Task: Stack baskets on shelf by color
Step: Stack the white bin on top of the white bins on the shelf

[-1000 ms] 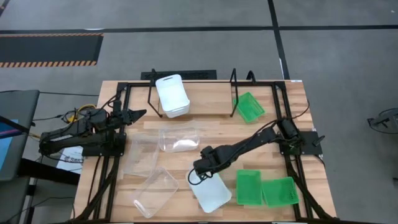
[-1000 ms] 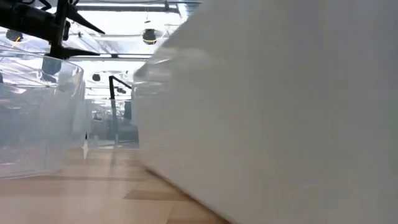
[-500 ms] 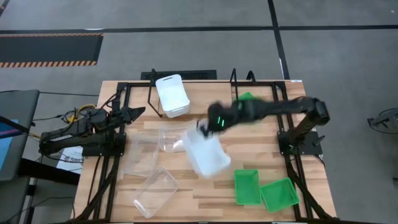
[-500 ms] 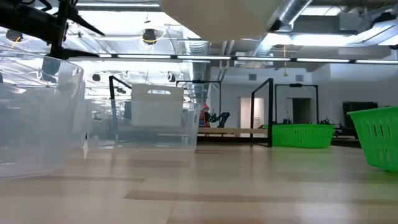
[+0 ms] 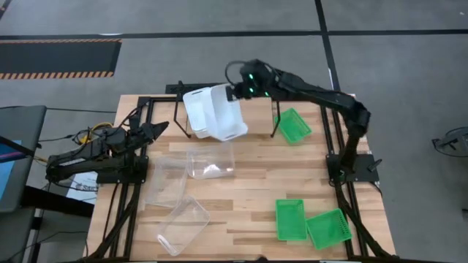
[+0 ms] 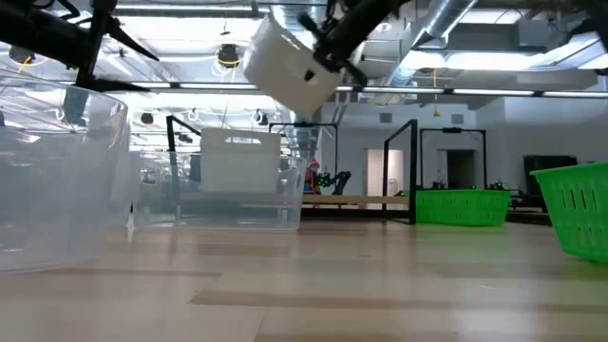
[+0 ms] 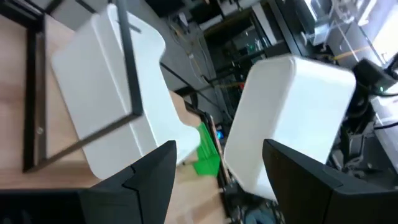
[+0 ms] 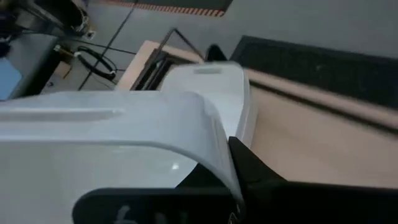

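Right gripper (image 5: 235, 93) carries 1 white basket (image 5: 225, 113) above the shelf (image 5: 248, 117).

Near the table's front edge lie 2 green baskets (image 5: 309, 222) and 1 clear basket (image 5: 183, 225); 2 more clear baskets (image 5: 190, 169) sit mid-table. The left gripper (image 5: 162, 127) waits at the table's left side, jaws spread apart and holding nothing. Farther back, the right gripper's jaws are clamped on the rim of the tilted white basket, held in the air just beside a second white basket (image 5: 196, 104) that rests on the shelf's left part. A third green basket (image 5: 294, 126) lies at the shelf's right end.
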